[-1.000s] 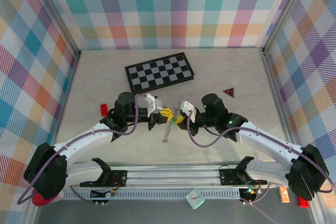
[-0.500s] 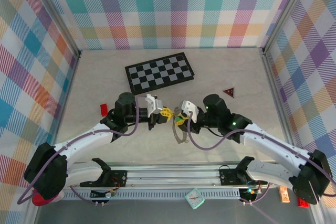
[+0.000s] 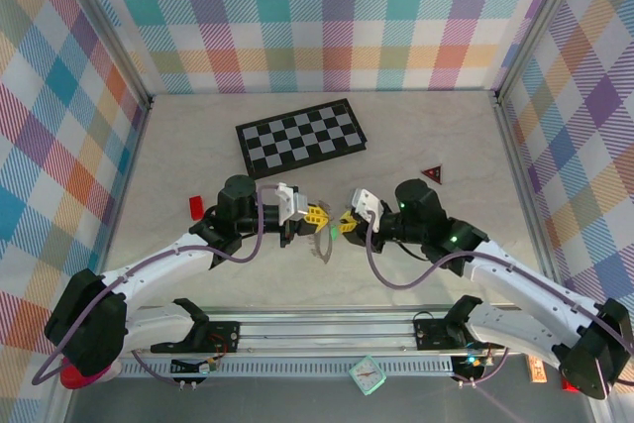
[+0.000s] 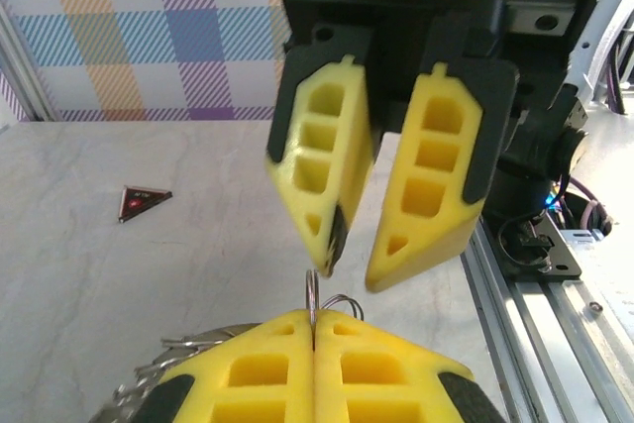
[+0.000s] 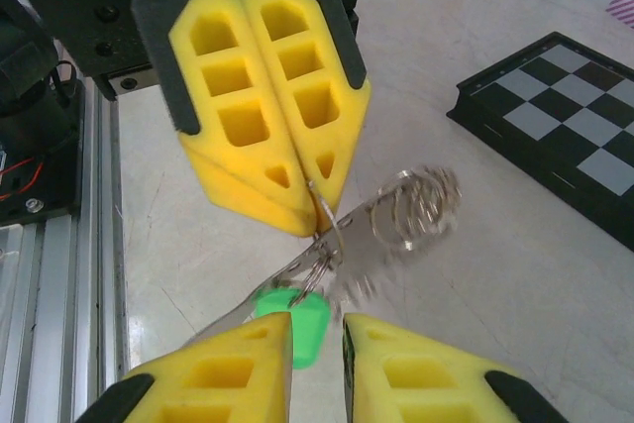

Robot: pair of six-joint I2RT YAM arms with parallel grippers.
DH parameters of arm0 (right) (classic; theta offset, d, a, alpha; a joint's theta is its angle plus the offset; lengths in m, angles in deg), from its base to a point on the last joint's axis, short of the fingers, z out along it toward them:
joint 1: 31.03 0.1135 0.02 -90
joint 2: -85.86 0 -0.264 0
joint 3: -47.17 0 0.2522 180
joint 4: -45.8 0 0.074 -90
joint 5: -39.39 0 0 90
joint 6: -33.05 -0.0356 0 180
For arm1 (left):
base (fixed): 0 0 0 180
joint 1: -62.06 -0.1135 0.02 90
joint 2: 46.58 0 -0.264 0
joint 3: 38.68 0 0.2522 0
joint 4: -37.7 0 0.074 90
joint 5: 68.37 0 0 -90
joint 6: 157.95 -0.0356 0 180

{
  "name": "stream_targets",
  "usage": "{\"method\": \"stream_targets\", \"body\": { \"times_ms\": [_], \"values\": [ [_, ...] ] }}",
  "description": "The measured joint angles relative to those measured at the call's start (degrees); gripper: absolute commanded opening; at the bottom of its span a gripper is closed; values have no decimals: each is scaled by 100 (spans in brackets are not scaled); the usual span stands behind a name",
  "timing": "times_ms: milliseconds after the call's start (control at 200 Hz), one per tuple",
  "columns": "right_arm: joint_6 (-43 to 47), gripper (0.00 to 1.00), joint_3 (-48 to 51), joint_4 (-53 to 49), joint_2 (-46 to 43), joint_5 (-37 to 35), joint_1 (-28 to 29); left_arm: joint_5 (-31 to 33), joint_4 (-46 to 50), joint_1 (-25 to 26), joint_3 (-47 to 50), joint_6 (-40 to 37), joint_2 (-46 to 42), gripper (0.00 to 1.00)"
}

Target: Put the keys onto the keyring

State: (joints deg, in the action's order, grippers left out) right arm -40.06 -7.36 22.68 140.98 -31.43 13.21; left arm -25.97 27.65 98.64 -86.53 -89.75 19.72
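Showing one keyring [image 5: 401, 207], one green key [image 5: 302, 322]

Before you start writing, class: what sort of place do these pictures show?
Probably a robot test cell: plaid walls enclose a pale table, two robot arms are bolted to an aluminium rail, and a chessboard lies as a prop.

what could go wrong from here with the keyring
The left gripper pinches only the thin wire of the keyring at its fingertips, and the keyring looks blurred, perhaps swinging, so it may slip. The right gripper is open with the green key at its tips; closing could catch that wire instead.
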Motion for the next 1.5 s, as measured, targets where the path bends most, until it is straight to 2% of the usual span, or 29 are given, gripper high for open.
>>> {"method": "stream_targets", "body": {
  "times_ms": [595,685,760,835,920,980,1240,1500],
  "values": [
    [-83,12,0,354,319,369,0,-144,317,52,0,-330,0,0],
    [-85,9,0,413,398,446,0,-142,317,52,0,-323,2,0],
    [-116,0,0,424,433,520,-11,-125,315,52,2,-308,4,0],
    [-105,0,0,420,450,564,-33,-118,310,52,4,-291,13,0],
    [-94,0,-2,411,463,555,-37,-72,330,52,4,-304,24,17],
    [-39,0,-22,367,481,551,-35,-15,400,52,-7,-330,22,20],
    [529,0,-754,-713,879,435,-31,358,1648,94,-455,-949,35,16],
    [1174,0,-1565,-1720,1392,236,96,481,2227,103,-680,-1298,127,9]
  ]
}}
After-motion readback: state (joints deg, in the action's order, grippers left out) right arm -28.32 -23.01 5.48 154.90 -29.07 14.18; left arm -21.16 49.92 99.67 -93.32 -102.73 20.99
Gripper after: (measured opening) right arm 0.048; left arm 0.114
